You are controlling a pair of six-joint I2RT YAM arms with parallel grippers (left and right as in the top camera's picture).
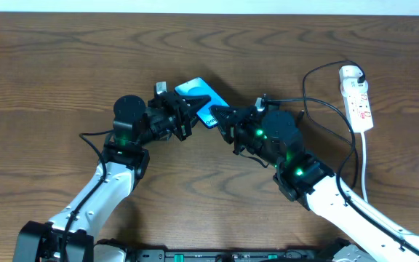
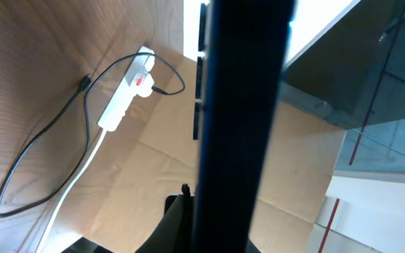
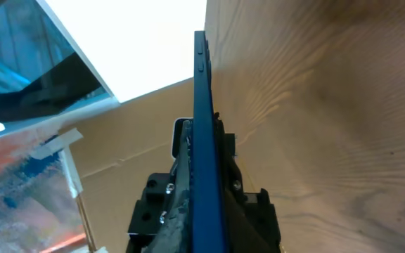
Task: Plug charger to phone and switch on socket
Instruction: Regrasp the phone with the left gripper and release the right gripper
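The phone (image 1: 198, 93), with its blue-teal screen up, is held tilted above the table between both grippers. My left gripper (image 1: 186, 115) is shut on its lower left edge. My right gripper (image 1: 222, 116) is starting to open at its lower right end. In the left wrist view the phone's dark edge (image 2: 241, 105) fills the middle beside my finger (image 2: 185, 218). In the right wrist view its blue edge (image 3: 204, 105) sits between the loosening jaws (image 3: 206, 169). The socket (image 1: 358, 102) lies at the far right, also in the left wrist view (image 2: 124, 95). The charger cable (image 1: 305, 87) loops from it toward my right arm; I cannot make out its tip.
The socket's white cord (image 1: 364, 167) runs down the right side toward the front edge, beside my right arm. The black cable lies in a wide loop on the wood (image 2: 48, 140). A cardboard sheet (image 2: 139, 176) stands beyond the table edge.
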